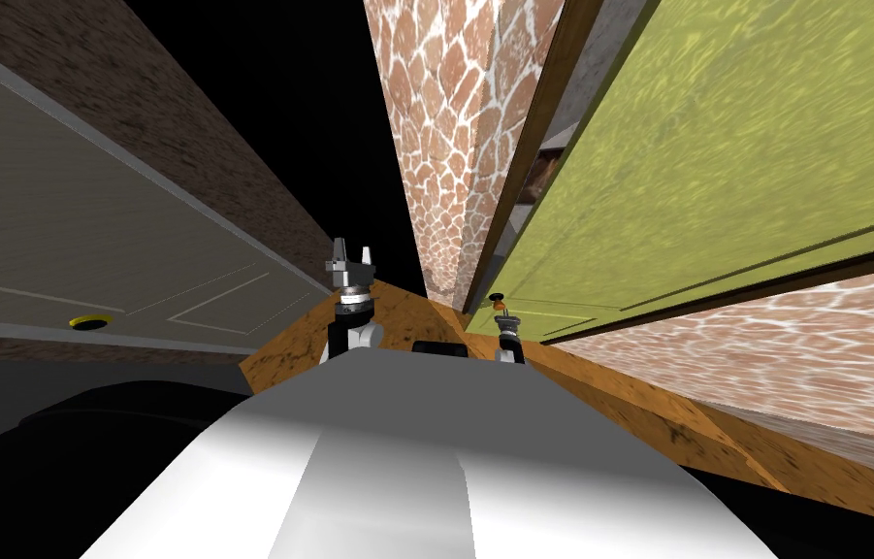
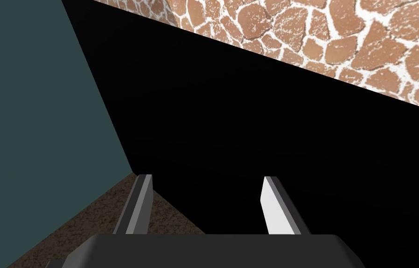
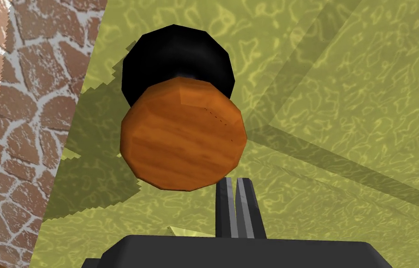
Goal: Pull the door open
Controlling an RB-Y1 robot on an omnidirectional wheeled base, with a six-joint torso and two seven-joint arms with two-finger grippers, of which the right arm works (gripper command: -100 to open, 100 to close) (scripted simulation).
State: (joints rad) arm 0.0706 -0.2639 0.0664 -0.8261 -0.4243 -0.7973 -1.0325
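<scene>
While the big yellow-green door [image 1: 716, 146] stands to the robot's right, its round orange knob [image 3: 182, 139] sits just beside the right hand [image 3: 234, 182], which is pinched shut on nothing. It should open, hug the knob, then pull. The left hand [image 2: 206, 179] is open, empty.

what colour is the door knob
The knob is orange-brown with wood grain, on a black base; best seen in the right wrist view.
</scene>
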